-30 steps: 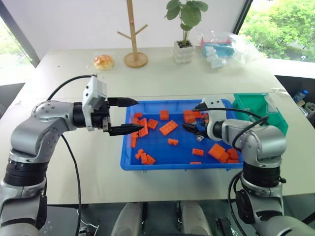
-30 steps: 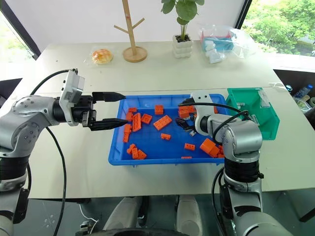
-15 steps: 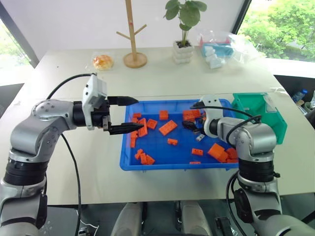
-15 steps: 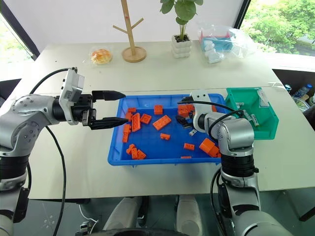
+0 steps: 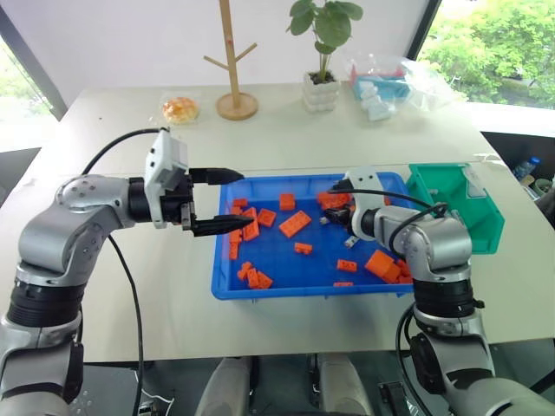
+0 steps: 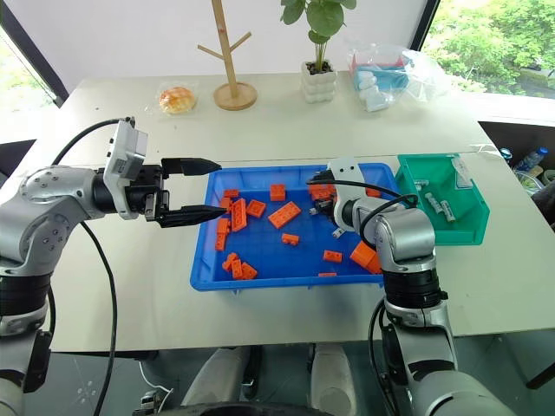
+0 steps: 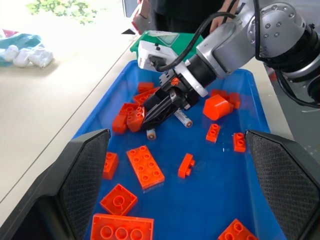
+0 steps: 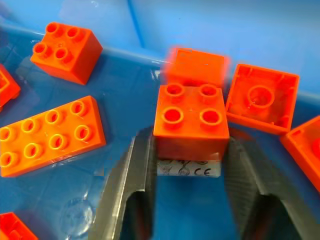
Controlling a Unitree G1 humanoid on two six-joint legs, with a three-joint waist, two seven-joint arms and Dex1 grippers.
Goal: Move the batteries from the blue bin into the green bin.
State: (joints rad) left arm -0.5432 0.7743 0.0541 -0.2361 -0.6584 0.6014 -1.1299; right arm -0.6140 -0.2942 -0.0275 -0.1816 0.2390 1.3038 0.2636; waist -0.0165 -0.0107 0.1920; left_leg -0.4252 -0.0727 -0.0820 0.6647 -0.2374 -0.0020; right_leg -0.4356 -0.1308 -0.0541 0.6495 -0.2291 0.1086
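Inside the blue bin (image 6: 260, 269), the right end effector (image 7: 150, 117) is narrowing around an orange brick (image 8: 191, 121), with a battery lying under it; the left end effector (image 6: 204, 186) is hovering wide at the bin's far end from the green bin (image 6: 434, 208).

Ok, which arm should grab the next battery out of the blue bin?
Right. The right gripper is already down among the bricks with an orange brick between its fingers and a battery beneath it; the left gripper hovers open at the blue bin's far end.
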